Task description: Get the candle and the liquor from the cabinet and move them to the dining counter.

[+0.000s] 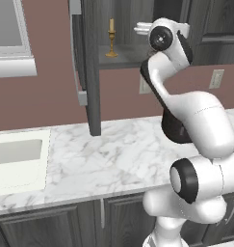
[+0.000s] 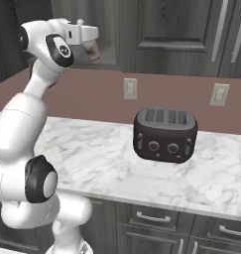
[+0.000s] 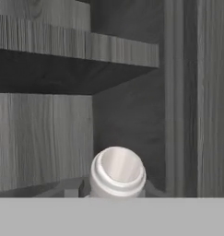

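Gripper [image 3: 117,196] inside the cabinet [image 3: 44,133] — liquor [image 3: 118,173] cap right between its tips — grip closed or not, can't tell.

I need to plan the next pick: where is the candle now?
In the left base view, the candle stands upright on the open cabinet's lower shelf, left of the arm's wrist.

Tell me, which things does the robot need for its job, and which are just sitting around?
For the job:
the candle, standing on the shelf
the liquor, its cap seen close up
the cabinet, with its door open

Just sitting around:
the toaster
the sink
the marble worktop
the wall sockets
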You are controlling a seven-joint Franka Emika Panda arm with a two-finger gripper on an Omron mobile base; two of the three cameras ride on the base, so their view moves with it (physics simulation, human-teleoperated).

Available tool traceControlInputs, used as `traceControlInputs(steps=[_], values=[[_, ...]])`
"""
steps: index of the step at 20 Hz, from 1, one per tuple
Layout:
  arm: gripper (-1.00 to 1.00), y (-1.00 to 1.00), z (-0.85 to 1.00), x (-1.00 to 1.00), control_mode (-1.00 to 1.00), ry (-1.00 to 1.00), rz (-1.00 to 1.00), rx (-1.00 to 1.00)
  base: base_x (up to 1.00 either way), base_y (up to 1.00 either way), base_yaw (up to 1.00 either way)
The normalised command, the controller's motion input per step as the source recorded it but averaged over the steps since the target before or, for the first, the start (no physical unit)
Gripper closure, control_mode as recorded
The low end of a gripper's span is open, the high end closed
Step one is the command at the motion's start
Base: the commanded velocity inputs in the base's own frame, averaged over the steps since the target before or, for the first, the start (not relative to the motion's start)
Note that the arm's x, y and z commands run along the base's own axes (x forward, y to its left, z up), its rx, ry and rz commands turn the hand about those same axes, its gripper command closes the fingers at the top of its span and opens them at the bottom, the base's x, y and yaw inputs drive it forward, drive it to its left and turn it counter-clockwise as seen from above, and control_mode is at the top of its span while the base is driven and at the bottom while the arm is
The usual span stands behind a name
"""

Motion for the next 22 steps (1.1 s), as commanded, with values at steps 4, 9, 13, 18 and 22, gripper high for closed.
traceControlInputs(steps=[4, 9, 13, 18, 22], values=[[1.0, -0.21, 0.0, -0.52, -1.0, 0.03, 0.01, 0.05, 0.0, 0.0, 0.0], [1.0, -0.12, 0.09, -0.32, -1.0, 0.0, 0.0, 0.05, 0.0, 0.0, 0.0], [1.0, -0.02, 0.13, -0.53, -1.0, 0.06, 0.01, 0.04, 0.0, 0.0, 0.0], [1.0, -0.01, 0.05, -0.79, -1.0, 0.22, 0.0, 0.03, 0.0, 0.0, 0.0], [1.0, -0.01, 0.0, -0.56, -1.0, 0.22, 0.0, 0.01, 0.0, 0.0, 0.0]])
